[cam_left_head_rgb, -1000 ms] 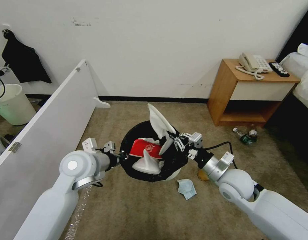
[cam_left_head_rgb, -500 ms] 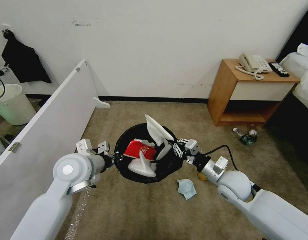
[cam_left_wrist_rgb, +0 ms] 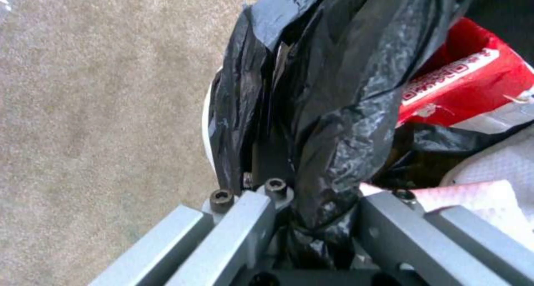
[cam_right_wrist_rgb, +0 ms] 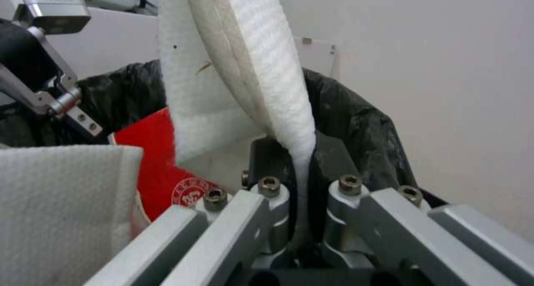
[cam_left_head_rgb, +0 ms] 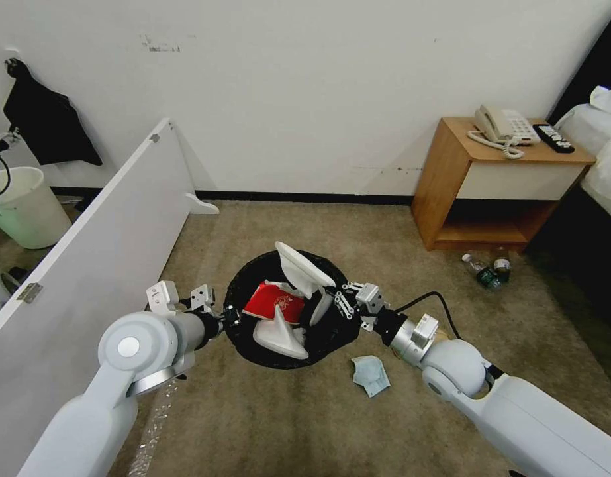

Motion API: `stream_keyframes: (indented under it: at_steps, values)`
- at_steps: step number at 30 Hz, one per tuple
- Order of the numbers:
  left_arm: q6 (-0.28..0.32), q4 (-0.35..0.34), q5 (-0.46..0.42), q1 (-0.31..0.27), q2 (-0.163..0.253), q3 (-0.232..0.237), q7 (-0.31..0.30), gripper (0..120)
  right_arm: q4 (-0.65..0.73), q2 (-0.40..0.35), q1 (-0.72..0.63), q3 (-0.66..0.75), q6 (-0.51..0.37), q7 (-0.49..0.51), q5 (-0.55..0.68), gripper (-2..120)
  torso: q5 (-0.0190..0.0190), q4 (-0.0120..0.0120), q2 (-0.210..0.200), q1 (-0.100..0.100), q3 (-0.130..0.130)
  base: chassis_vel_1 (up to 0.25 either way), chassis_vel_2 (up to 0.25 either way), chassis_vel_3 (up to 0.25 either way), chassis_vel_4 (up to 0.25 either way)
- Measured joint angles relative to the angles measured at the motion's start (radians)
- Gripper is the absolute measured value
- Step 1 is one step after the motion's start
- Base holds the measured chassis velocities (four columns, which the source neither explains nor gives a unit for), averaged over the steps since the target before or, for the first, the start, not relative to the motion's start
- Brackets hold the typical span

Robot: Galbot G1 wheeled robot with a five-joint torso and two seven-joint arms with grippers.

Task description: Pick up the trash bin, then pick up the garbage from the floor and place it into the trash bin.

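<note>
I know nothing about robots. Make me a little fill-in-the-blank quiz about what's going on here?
1. The left claw is clamped on the trash bin's black ____.
2. The right claw pinches a white ____ over the bin.
3. A light-blue cloth lies on the ____.
4. The phone sits on a wooden ____.

Missing words: bag; slipper; carpet; nightstand

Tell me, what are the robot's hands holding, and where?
The left hand pinches the trash bin by its bag-covered rim. The right hand grips a white slipper by its thin edge, over the bin.
</note>
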Motion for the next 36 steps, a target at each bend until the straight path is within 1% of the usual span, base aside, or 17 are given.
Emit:
stream_keyframes:
  at_steps: [15,16,18,19,35,36]
  values:
    - [-0.001,-0.004,-0.013,0.013,-0.011,-0.007,0.001,0,-0.017,0.015,0.006,-0.014,0.016,-0.025,-0.007,3,0.0000,0.0000,0.000,0.000,0.000,0.000,0.000,0.000,0.000]
    - [0.000,-0.006,-0.019,0.014,-0.014,-0.003,0.015,0,-0.016,0.020,0.008,-0.028,0.016,-0.032,-0.009,3,0.0001,0.0004,0.000,0.000,0.000,0.000,0.000,0.000,0.000]
    - [0.001,-0.008,-0.023,0.014,-0.015,-0.004,0.020,0,-0.020,0.024,0.010,-0.033,0.016,-0.035,-0.010,3,-0.0004,0.0001,0.000,0.000,0.000,0.000,0.000,0.000,0.000]
    - [0.001,-0.008,-0.023,0.013,-0.015,-0.006,0.020,0,-0.021,0.028,0.010,-0.037,0.016,-0.035,-0.009,3,0.0002,0.0000,0.000,0.000,0.000,0.000,0.000,0.000,0.000]
    - [0.000,-0.008,-0.026,0.014,-0.022,-0.021,0.020,0,-0.054,0.056,0.018,-0.064,0.018,-0.046,0.006,3,0.0000,0.0001,0.000,0.000,0.000,0.000,0.000,0.000,0.000]
    - [0.000,-0.005,-0.028,0.014,-0.022,-0.023,0.020,0,-0.063,0.061,0.022,-0.065,0.018,-0.047,0.006,7,0.0000,0.0001,0.000,0.000,0.000,0.000,0.000,0.000,0.000]
